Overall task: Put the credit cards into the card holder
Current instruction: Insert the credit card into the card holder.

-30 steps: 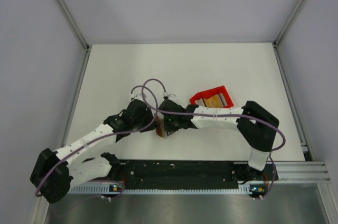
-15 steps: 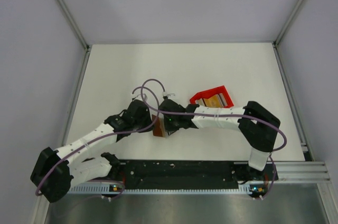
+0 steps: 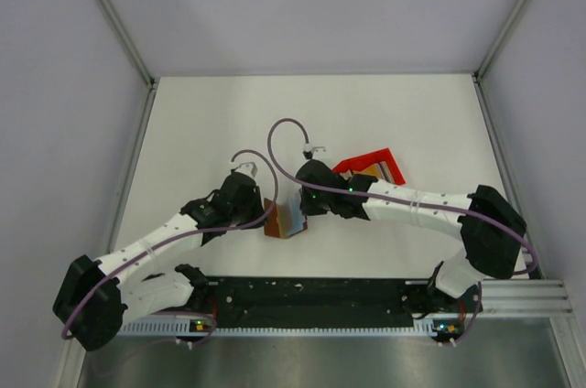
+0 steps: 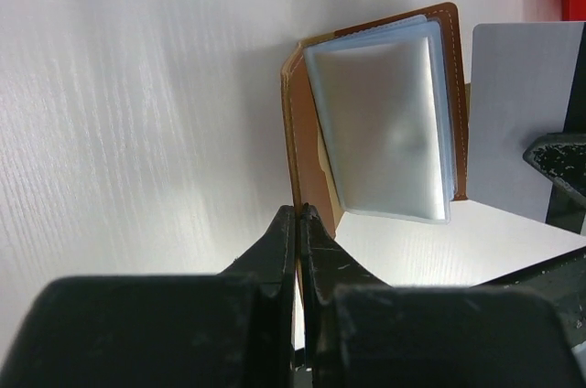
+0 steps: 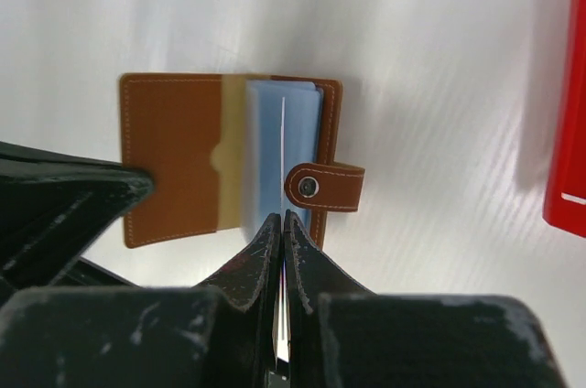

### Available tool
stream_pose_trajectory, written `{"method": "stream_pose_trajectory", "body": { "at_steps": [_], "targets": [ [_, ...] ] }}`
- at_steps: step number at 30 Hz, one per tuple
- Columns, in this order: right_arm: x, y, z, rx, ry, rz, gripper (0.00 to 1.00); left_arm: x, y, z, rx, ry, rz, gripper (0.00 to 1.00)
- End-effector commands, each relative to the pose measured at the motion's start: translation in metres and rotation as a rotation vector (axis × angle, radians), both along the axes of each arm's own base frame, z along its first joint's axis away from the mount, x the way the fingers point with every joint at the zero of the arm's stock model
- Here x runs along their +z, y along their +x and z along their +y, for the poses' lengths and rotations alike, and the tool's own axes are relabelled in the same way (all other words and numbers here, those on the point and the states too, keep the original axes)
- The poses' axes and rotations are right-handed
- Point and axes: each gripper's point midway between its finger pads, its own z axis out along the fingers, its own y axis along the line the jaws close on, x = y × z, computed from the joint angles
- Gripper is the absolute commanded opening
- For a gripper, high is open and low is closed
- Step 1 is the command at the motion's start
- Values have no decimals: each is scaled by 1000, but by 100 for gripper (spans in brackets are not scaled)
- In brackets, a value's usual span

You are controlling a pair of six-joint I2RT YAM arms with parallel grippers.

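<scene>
One white desk [image 3: 201, 132] carries everything, and both arms lean in over its near middle. The red box [image 3: 380, 155] lies just beyond the right arm; there are some cards in it, but I cannot make out how many. The card holder [image 5: 174, 155] lies open on the desk between the two claws, with its spine running from near to far and its clear sleeves [image 4: 385, 123] fanned up. The left claw [image 4: 298, 216] is clenched on the edge of the brown cover and holds it open. The right claw [image 5: 281, 219] is clenched on a grey card [image 4: 517, 113], which stands on its edge just beside the sleeves, on the side away from the left claw. From the right wrist camera this card is only a thin pale line that points along the sleeves. I judge that the coming move depends on this edge meeting one sleeve mouth. I cannot tell which mouth is open, or whether the card already touches it.
</scene>
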Motion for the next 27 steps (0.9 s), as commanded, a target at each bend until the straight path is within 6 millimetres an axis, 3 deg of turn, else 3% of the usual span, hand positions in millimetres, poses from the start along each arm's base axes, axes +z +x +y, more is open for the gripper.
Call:
{"method": "stream_pose_trajectory", "body": {
  "at_steps": [1,8,27],
  "targets": [
    [3,6,-16,-44,0,-27,0,8,6,-6,-24,-20,-35,0],
    [-1,7,-21,-54,2,-20,0,2,6,-4,-28,-3,-28,0],
    [-39,-1,-17,-74,76,123,0,-9,0,-4,-34,-9,-9,0]
  ]
}}
